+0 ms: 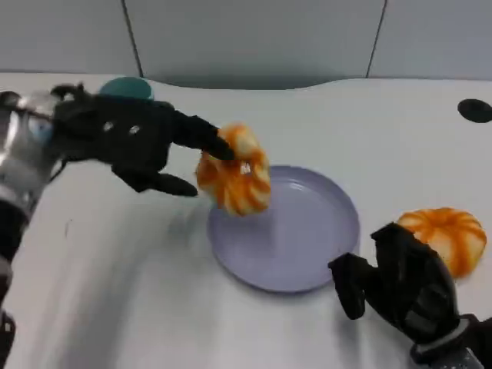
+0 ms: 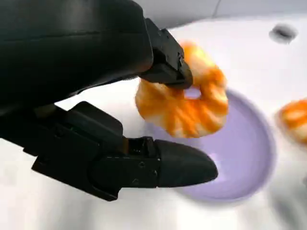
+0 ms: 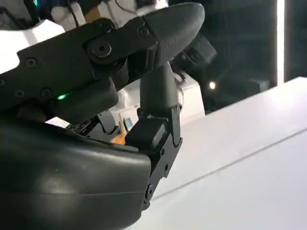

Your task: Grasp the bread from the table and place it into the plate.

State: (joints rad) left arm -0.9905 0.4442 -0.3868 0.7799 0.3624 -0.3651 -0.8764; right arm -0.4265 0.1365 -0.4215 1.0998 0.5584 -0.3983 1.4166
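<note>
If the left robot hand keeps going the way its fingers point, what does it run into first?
Probably nothing but the plate. The left robot hand points out across it, holding the bread over its far-left rim. Beyond the plate lies a second bread, likely off that line, though depth is unclear.

We count two breads — one (image 1: 233, 178) at the plate's ten o'clock rim, another (image 1: 446, 234) on the tabletop (image 1: 138, 307) at its three o'clock. One lavender plate (image 1: 300, 246), one teal object (image 1: 127, 87), one dark disc (image 1: 475, 110) — and two black hands (image 1: 127, 138) (image 1: 403, 284).
</note>
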